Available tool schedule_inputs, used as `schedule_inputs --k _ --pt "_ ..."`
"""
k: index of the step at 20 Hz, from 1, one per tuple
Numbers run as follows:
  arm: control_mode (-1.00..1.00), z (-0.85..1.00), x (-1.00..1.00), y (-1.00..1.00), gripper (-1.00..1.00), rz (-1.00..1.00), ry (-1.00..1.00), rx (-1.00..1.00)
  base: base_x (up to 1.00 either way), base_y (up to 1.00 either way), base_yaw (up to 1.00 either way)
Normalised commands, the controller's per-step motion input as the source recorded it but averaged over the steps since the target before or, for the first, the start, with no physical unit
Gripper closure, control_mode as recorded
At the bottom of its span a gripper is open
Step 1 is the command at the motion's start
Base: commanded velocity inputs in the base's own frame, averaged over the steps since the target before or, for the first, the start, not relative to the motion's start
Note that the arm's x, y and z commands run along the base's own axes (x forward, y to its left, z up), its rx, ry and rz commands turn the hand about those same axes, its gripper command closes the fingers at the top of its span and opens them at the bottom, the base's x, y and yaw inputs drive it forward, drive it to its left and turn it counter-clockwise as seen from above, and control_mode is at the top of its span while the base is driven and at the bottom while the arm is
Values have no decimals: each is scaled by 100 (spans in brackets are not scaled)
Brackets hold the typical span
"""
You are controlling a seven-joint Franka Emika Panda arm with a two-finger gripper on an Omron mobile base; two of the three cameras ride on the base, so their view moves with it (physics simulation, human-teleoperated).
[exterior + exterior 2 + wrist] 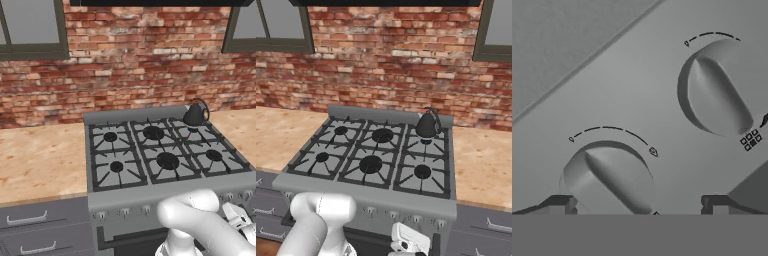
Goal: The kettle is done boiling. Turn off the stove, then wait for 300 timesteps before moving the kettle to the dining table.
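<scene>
Closest to us in the hand view, a grey stove knob (609,177) sits between the two dark fingertips (559,202) of the hand (637,205), jaws spread wide, one tip on each side of the knob, nothing gripped; we cannot tell if they touch it. Up and right of it we see a second knob (719,87), with a small burner diagram (751,141) printed beside it. Both knob ridges run diagonally.

Left base view, going left to right: wooden bench (40,160) with grey drawers (42,225) under it, then the stove (165,150) with six black burners, then the kettle (195,115) on the back right burner, upright, by the stove's rear ledge. We see the white arm (200,220) low in front of the stove's knob row.

Right base view: the arm (318,220) rises at lower left, the hand (408,240) is low at the stove front below the knob row, the kettle (427,125) on the back right burner, more bench (483,165) to the right. Brick wall (391,65) behind.
</scene>
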Motion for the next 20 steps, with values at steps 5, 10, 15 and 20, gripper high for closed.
schedule_inputs --k 5,10,15,20 --pt "-100 1 -3 0 -100 0 -1 0 0 0 0" --pt "-100 12 -25 0 -100 -1 -7 0 0 0 0" --pt "-100 17 -33 0 -100 -2 -8 -1 0 0 0" --pt "-100 26 -36 0 -100 -2 -10 -3 0 0 0"
